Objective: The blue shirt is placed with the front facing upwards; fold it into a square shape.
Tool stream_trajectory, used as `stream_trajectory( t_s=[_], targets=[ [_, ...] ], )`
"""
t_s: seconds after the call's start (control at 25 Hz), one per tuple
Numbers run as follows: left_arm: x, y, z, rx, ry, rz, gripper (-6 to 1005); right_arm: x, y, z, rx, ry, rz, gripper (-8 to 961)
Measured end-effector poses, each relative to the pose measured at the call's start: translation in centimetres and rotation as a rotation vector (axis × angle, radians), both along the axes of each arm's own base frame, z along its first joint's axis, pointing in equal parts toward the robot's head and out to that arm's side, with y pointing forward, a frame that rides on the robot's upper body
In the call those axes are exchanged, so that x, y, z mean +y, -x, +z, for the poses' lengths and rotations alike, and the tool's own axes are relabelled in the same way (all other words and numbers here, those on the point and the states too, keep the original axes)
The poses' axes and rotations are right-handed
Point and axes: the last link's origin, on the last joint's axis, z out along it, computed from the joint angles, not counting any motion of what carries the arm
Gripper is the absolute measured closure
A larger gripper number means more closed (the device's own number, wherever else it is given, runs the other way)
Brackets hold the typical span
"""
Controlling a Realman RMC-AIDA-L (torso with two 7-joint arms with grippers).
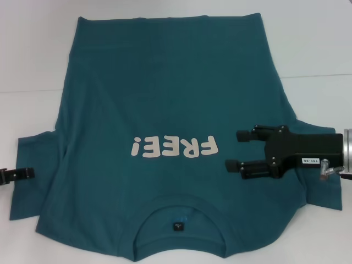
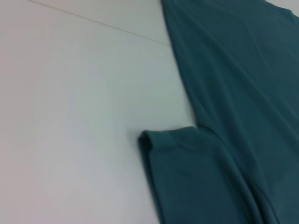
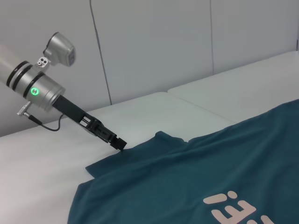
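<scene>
The blue shirt lies flat and front up on the white table, collar toward me and hem at the far side. Its off-white "FREE!" print reads upside down from here. My right gripper hovers open over the shirt's right side, just right of the print, fingers pointing left with nothing between them. My left gripper sits low at the outer edge of the left sleeve, its tip touching the cloth. The left wrist view shows that sleeve lying on the table.
Bare white tabletop surrounds the shirt on the left, right and far side. A seam crosses the table surface. A white panelled wall rises behind the table's left side.
</scene>
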Motion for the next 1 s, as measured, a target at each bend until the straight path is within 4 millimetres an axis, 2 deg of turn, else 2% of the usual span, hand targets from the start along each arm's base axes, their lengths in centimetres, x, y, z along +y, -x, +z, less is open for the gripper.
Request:
stream_trajectory(
  t_s=[1.0],
  targets=[
    [0.4,-1.2,-1.6,-0.02,0.055,-0.037,216,0.2,-0.1,0.0,-0.013,-0.004,-0.006,38]
  ],
)
